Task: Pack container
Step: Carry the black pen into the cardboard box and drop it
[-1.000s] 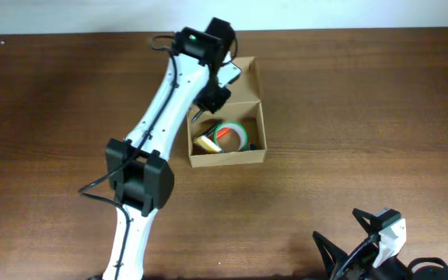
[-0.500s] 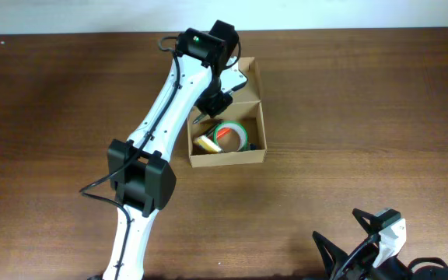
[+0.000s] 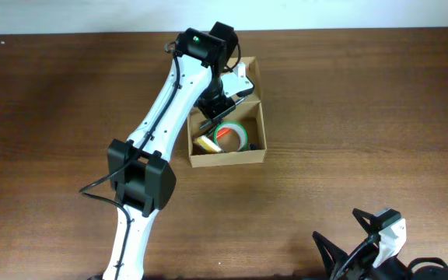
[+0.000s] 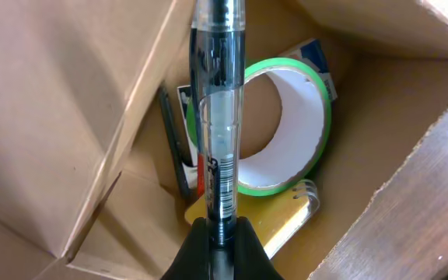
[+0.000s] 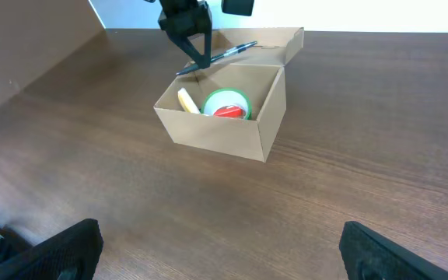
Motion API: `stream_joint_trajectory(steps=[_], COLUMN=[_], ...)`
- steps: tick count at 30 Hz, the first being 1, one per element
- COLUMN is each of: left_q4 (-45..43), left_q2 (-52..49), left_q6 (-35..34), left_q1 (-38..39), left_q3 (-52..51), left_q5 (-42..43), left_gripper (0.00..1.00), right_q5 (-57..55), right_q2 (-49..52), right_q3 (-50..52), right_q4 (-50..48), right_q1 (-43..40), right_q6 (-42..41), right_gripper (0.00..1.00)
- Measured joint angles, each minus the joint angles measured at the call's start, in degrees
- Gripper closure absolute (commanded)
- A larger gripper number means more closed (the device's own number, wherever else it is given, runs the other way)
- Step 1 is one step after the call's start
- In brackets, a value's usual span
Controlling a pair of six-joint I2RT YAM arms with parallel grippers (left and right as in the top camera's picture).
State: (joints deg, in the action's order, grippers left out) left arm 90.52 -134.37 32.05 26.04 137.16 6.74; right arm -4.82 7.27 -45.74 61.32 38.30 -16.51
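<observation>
Grips a pen [image 4: 218, 117] in the closed left hand [image 4: 222, 233] above the open box [image 3: 228, 159] near the desk's far edge. Already contains a tape roll [image 4: 286, 128], perhaps a yellow tag. Right hand [image 5: 224, 253] wide open, empty. Still to do: dropping pen, shutting lid.

I count one cardboard box [image 3: 228, 160], one clear pen [image 4: 218, 117], one green-edged roll of tape [image 4: 306, 132], one yellow item [image 4: 274, 222] and one thin black stick [image 4: 173, 148].
</observation>
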Motion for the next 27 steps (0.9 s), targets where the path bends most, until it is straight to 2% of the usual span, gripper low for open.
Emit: stream_joint_trajectory(steps=[5,12,14,15,16,17,27], left_q4=[0.0,-0.1,-0.2,-0.3,-0.4,-0.5,-1.4], left_q2=[0.0,0.0,0.0,0.0,0.0,0.0,0.0], left_q6=[2.9,5.2,5.4,5.6,5.7,5.7,5.7], left_q1=[0.0,0.0,0.0,0.0,0.0,0.0,0.0], left_q3=[0.0,0.0,0.0,0.0,0.0,0.0,0.0], left_q5=[0.2,-0.2,-0.3,-0.4,-0.6,-0.6,-0.8], left_gripper=[0.97,0.73,0.60,0.46,0.07,0.01,0.00], right_q5=[0.0,0.0,0.0,0.0,0.0,0.0,0.0], right_q2=[0.0,0.0,0.0,0.0,0.0,0.0,0.0], right_q3=[0.0,0.0,0.0,0.0,0.0,0.0,0.0], right_q4=[0.0,0.0,0.0,0.0,0.0,0.0,0.0], right_q1=[0.0,0.0,0.0,0.0,0.0,0.0,0.0], right_q6=[-0.1,0.0,0.0,0.0,0.0,0.0,0.0], right_gripper=[0.01,0.01,0.01,0.01,0.01,0.01,0.01])
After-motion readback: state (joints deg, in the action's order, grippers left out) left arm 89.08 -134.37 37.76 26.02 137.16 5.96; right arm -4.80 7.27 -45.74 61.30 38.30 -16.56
